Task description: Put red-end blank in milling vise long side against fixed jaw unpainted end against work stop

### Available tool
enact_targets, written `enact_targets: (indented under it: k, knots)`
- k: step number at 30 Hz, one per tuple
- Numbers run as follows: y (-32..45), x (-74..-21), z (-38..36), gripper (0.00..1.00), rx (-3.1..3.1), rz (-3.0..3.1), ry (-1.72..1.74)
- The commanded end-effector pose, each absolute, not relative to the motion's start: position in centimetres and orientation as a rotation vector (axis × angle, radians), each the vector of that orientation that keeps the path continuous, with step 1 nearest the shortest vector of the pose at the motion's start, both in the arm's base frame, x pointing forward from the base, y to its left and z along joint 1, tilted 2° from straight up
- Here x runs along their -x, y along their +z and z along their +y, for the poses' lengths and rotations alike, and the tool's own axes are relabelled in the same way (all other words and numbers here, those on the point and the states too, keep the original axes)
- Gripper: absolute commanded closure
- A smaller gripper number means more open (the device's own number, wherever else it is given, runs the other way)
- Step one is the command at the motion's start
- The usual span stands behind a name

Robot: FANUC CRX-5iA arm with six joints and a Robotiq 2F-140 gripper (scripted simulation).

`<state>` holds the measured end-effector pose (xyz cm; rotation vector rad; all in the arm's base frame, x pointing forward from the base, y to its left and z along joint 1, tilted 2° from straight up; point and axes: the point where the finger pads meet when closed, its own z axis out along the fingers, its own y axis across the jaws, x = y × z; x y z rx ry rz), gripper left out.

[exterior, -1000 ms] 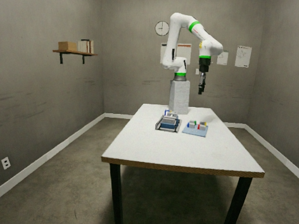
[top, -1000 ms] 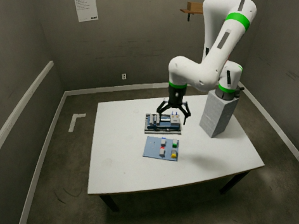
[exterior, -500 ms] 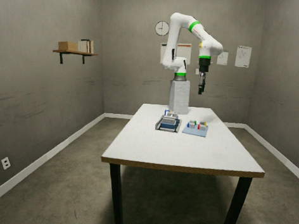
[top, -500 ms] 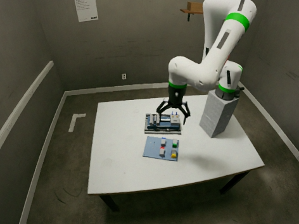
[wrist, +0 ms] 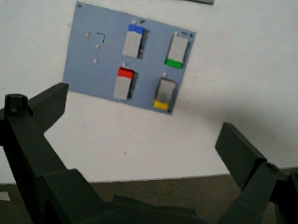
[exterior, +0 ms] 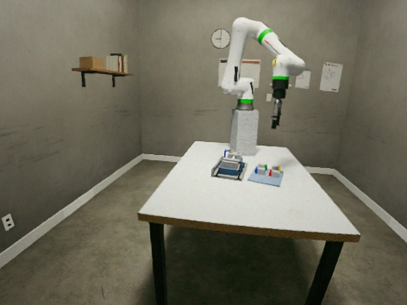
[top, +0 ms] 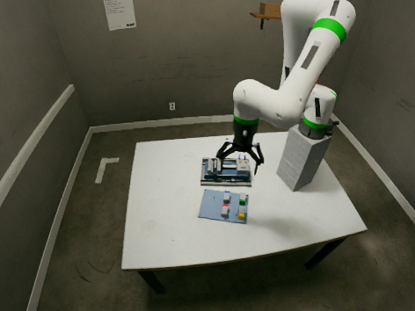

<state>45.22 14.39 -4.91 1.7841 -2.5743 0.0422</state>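
Observation:
The blank with the red end (top: pixel 224 211) (exterior: pixel 272 173) (wrist: pixel 123 86) lies flat on the blue plate (top: pixel 210 206) (exterior: pixel 263 178) (wrist: pixel 87 50). Three other blanks lie beside it: a blue-ended one (top: pixel 227 197) (wrist: pixel 135 43), a green-ended one (top: pixel 243 198) (wrist: pixel 177 51) and a yellow-ended one (top: pixel 241 213) (wrist: pixel 164 94). The milling vise (top: pixel 227 171) (exterior: pixel 228 167) stands next to the plate, with nothing between its jaws. My gripper (top: pixel 238 159) (exterior: pixel 274 122) (wrist: pixel 145 117) is open and empty. It hangs high above the table, over the plate's side.
The arm's grey pedestal (top: pixel 303 158) (exterior: pixel 244 131) stands on the table behind the vise. The plate has small pins on its bare left part (wrist: pixel 99 42). The white table's edges show all round in the top and exterior views.

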Motion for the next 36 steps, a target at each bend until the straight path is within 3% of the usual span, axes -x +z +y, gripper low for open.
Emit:
enact_targets:
  k: [1, 10, 36]
  knots:
    - [-4.9, -45.8, 15.7, 0.00, -1.785, -2.575, 0.043]
    - [-4.9, -47.1, 19.0, 0.00, -1.785, -2.575, 0.043]
    - [-4.9, -47.1, 19.1, 0.00, -1.785, -2.575, 0.043]
